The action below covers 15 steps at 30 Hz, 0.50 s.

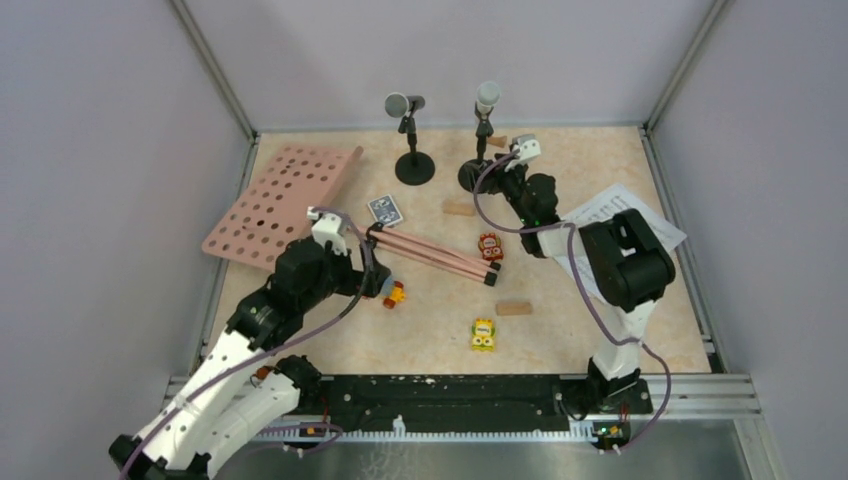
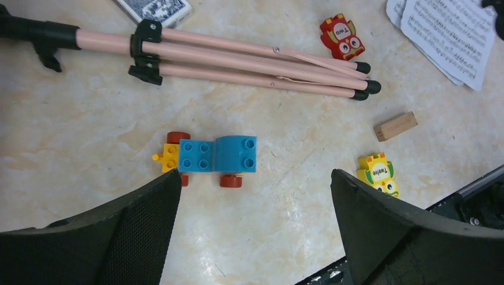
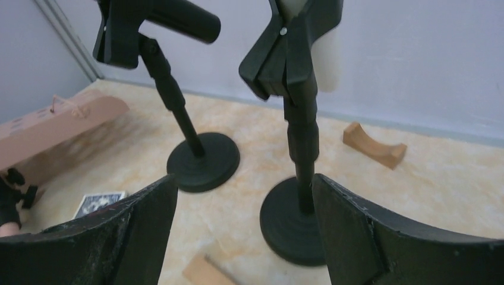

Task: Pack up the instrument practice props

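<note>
Right wrist view had the right gripper [image 3: 241, 196] spread wide, pinching nothing, facing the black round-based stand [image 3: 300, 148] that carried the white microphone [image 3: 330, 53] at 12 o'clock on the pale marbled table [image 1: 560, 330]. Its stem sat close to one finger, so I reckoned an off-centre squeeze could tip it into the neighbouring stand [image 3: 202, 160] holding the dark microphone [image 3: 178, 18]. At 9 o'clock the left gripper [image 2: 255, 178] hung spread above a blue-and-yellow brick toy car [image 2: 214, 154]. The pink tripod legs [image 2: 249, 59] lay beyond it, so dropping straight down risked grabbing the wrong thing.
</note>
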### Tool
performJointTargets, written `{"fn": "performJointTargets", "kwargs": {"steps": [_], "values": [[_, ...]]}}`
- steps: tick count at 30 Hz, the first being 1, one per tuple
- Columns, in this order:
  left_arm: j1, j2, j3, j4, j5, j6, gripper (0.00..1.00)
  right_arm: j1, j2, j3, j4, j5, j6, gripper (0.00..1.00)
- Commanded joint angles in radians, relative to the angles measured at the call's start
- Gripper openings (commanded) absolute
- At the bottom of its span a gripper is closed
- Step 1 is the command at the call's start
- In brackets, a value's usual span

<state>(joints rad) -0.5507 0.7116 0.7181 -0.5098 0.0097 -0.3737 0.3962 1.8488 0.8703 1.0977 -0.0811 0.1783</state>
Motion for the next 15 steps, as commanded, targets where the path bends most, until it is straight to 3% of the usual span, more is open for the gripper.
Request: {"fn": "performJointTargets", "kwargs": {"steps": [1,6,15], "values": [[-0.004,-0.156,-0.012,-0.025,-0.043,0.045,0.99,-0.003,0.128,0.159,0.085,0.004,-0.006,0.82],[-0.004,-0.253,-0.066,0.046,-0.025,0.071,0.99,-0.006,0.248,0.278,0.037,0.045,-0.029,0.80],[-0.004,-0.202,-0.057,0.042,-0.020,0.076,0.99,-0.006,0.378,0.371,0.058,0.105,-0.057,0.68]]}}
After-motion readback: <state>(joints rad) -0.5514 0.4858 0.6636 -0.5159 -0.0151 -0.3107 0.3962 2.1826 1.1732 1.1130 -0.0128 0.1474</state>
